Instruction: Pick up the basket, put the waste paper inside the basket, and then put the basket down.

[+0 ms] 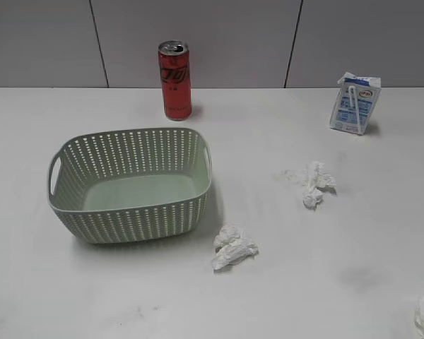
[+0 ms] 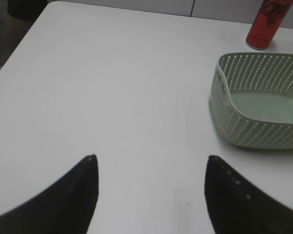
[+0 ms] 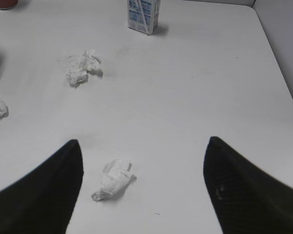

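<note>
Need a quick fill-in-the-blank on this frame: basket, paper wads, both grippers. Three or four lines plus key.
1. The basket holds ____ wads of waste paper.
2. Behind the basket stands a ____ drink can.
3. The left gripper and right gripper both have their jaws ____.
4. The wad nearest the right gripper lies on the ____, ungrasped.

Missing words: no; red; open; table

red can (image 1: 174, 80) with dark script logo, unreadable, blue-and-white carton (image 1: 355, 104) with small oval logo, illegible
</note>
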`<state>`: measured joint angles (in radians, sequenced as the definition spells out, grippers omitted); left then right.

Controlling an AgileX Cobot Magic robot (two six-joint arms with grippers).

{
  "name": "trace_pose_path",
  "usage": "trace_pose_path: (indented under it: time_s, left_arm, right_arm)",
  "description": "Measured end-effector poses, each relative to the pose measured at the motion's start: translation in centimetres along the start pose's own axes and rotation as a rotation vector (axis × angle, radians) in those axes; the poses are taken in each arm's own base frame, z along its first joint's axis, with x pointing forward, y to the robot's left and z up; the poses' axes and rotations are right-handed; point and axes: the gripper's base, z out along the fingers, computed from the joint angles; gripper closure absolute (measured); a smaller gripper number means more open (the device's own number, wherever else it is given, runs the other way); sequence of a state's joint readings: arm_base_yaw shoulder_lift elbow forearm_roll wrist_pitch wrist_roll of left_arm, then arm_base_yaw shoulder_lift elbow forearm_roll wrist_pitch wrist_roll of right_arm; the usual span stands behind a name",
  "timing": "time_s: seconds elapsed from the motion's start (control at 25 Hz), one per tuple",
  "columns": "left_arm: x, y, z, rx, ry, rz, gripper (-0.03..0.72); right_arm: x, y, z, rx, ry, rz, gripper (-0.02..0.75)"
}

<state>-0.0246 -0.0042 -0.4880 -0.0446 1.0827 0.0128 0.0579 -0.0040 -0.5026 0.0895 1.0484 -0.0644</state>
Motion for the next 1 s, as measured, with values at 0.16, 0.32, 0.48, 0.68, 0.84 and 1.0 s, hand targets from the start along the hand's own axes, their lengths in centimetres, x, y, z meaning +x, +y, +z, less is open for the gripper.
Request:
trace_pose_path:
  time_s: [0.16, 0.32, 0.48, 0.68, 0.84, 1.0]
  left_arm:
    - [0.0, 0.0, 0.0, 0.0, 0.0, 0.0, 0.17]
    - [0.0, 0.0, 0.0, 0.0, -0.002, 0.0, 0.17]
    - [-0.9, -0.4, 0.3, 0.046, -0.004, -0.027, 0.17]
    - [-4.3, -1.1, 3.2, 0.132, 0.056, -0.06, 0.17]
    - [-6.8, -1.7, 6.1, 0.196, 0.103, -0.063, 0.17]
    - [-9.2, -2.6, 9.5, 0.228, 0.231, -0.021, 0.17]
  right_arm:
    - [0.0, 0.0, 0.0, 0.0, 0.0, 0.0, 0.155]
    - [0.0, 0.0, 0.0, 0.0, 0.0, 0.0, 0.155]
    - [0.0, 0.0, 0.0, 0.0, 0.0, 0.0, 0.155]
    - [0.0, 0.0, 0.0, 0.0, 0.0, 0.0, 0.155]
    - [0.0, 0.0, 0.0, 0.0, 0.0, 0.0, 0.155]
    - [0.0, 0.0, 0.0, 0.0, 0.0, 0.0, 0.155]
